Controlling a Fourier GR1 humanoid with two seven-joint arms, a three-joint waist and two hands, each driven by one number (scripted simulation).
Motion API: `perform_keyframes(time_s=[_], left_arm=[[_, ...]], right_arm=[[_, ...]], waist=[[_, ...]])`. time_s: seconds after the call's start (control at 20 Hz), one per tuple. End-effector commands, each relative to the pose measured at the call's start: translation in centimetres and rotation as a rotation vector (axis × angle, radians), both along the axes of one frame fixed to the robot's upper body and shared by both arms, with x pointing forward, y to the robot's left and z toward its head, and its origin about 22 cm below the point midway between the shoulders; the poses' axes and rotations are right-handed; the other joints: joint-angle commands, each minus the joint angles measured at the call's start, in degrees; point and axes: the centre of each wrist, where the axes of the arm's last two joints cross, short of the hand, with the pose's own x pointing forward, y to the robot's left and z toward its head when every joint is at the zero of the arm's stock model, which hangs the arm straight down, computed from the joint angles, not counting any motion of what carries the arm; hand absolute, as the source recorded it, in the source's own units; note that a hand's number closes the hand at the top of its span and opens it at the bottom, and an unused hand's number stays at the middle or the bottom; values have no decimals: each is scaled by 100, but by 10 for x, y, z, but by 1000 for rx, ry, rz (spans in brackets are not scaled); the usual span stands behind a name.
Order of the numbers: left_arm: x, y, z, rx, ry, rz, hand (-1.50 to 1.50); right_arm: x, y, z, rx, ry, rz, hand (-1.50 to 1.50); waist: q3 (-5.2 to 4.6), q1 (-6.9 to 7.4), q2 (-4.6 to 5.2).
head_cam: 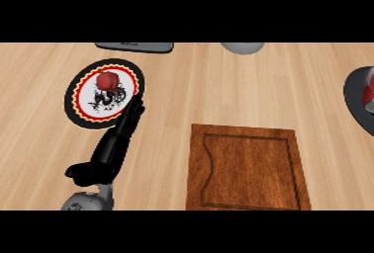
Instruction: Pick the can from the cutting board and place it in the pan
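The left robot hand (pixel 108 153) is reaching with straight fingers, gripping nothing, beside the pan (pixel 70 99) holding a red object (pixel 110 80).

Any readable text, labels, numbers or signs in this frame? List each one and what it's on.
No text can be read here.
On the pan: black marks on the white inside, a pattern, not legible as letters.
On the red object: no label legible.
On the grey object at the top edge: a small dark smudge, too blurred to read.
On the cutting board: plain wood, no text.
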Motion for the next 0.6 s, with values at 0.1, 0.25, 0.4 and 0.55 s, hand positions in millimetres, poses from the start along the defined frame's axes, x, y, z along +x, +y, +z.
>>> perform_keyframes(time_s=[0.1,0.25,0.4,0.55], left_arm=[[3,-1,3,-2,1,1,0],[0,0,-5,11,9,12,0],[2,6,0,3,5,12,0],[-5,21,0,3,2,30,0]], right_arm=[[10,17,-15,107,139,146,-150],[16,17,-4,166,61,145,-150],[22,25,-6,313,-92,149,-150],[11,3,10,405,-167,138,-150]], waist=[[18,-42,-4],[23,-49,10],[27,-125,-15],[18,-161,-58]])
